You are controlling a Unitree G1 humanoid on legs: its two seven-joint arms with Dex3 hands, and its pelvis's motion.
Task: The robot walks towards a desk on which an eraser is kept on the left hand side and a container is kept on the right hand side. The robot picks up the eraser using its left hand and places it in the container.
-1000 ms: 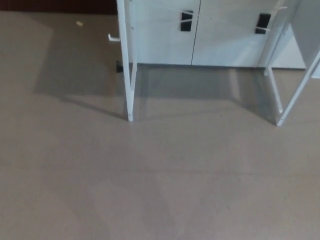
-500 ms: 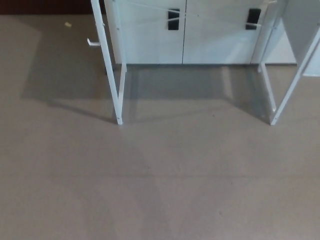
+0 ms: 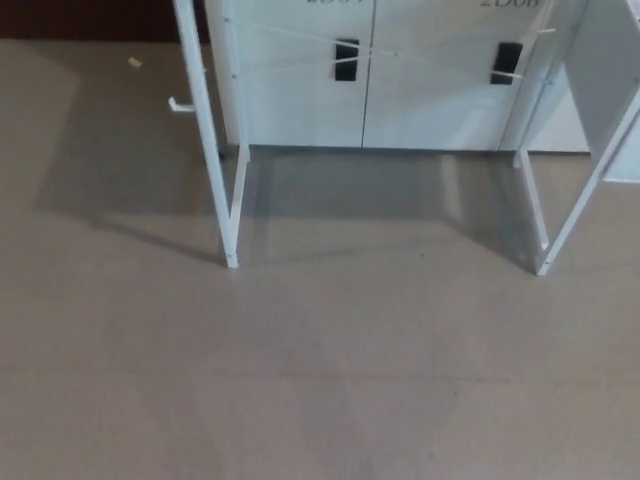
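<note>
Hands are not seen anywhere in the head view, so the state of their fingers cannot be told, and neither eraser nor container is shown. Grey-brown floor fills most of the picture. White desk legs are planted on it, shadows spread beneath, with white cabinet doors bearing black handles behind.

Grey-brown floor, white desk legs, white cabinet doors with black handles

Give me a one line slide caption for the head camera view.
Head view of bare floor, white desk legs and cabinet doors; no eraser, container or robot hands visible.
</note>
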